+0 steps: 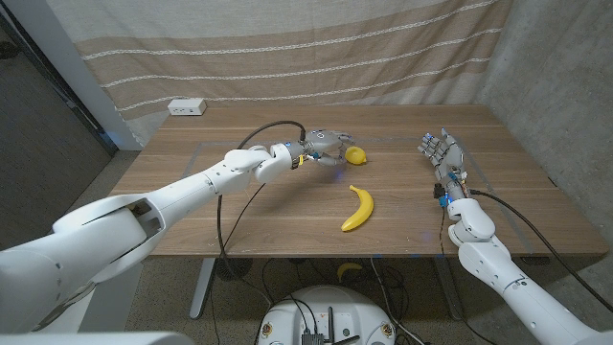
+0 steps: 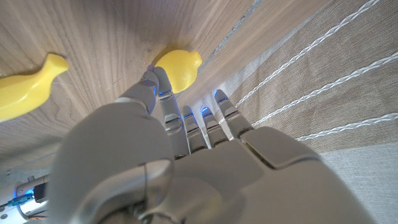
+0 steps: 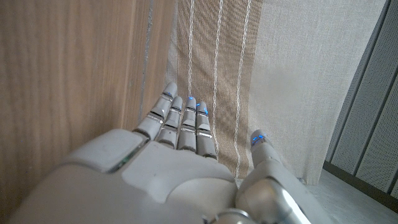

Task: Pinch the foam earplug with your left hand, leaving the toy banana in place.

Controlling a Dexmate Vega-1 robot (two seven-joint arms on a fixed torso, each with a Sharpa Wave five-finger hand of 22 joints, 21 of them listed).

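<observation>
We see the left arm stretched across the wooden tabletop (image 1: 239, 201) toward its middle, with the left hand (image 1: 324, 147) at the end of it, just beside a small rounded yellow thing (image 1: 355, 155). It has a short nub at one end and reads more like a toy lemon than a foam earplug; we record it as it looks. In the left wrist view the left hand (image 2: 180, 162) has its fingers (image 2: 163, 93) reaching toward the yellow thing (image 2: 177, 68), with two fingertips at or against its near side. We cannot tell whether they actually touch or pinch it; nothing visibly sits between thumb and finger, and the yellow thing rests on the tabletop (image 2: 93, 31).

The toy banana (image 1: 358, 210) lies on the tabletop nearer the robot than the yellow thing, apart from both hands; its one end shows in the left wrist view (image 2: 28, 87).

The right hand (image 1: 442, 153) stands at the right side of the tabletop, well apart from both yellow items, fingers up and slightly apart, holding nothing. The right wrist view shows the same hand (image 3: 186, 162) with fingers (image 3: 186, 121) extended side by side and the thumb set off.

A white power strip (image 1: 187, 107) sits at the far left edge of the tabletop, before a striped beige curtain (image 1: 287, 48).
</observation>
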